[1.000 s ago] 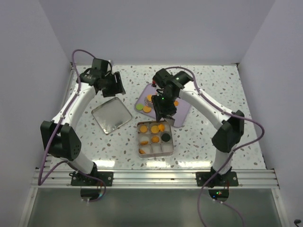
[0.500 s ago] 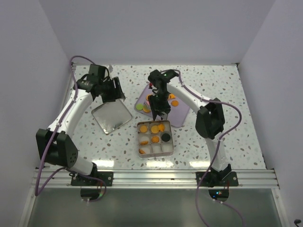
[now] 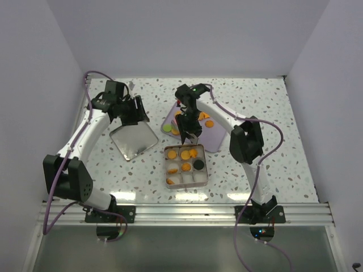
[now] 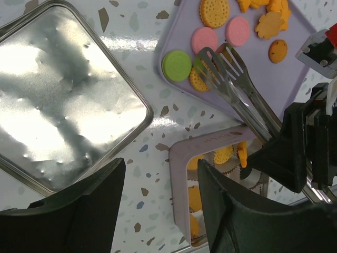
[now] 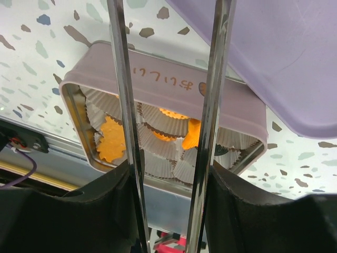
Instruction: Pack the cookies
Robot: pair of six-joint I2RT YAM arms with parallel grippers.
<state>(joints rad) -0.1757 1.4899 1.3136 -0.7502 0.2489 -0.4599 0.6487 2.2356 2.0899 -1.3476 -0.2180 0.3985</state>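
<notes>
Cookies (image 4: 214, 11) lie on the tray (image 4: 184, 26); your right gripper (image 3: 189, 126) clamps the tongs (image 4: 231, 79), tips apart above them. Your left gripper (image 4: 158, 205) hangs open, empty. Next, pinch one squarely.

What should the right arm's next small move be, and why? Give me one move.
Probably lower the tongs a little and squeeze them on the orange cookie beside the green cookie. Their open tips hover over it on the lilac tray, holding nothing, and the tin has empty paper cups.
</notes>
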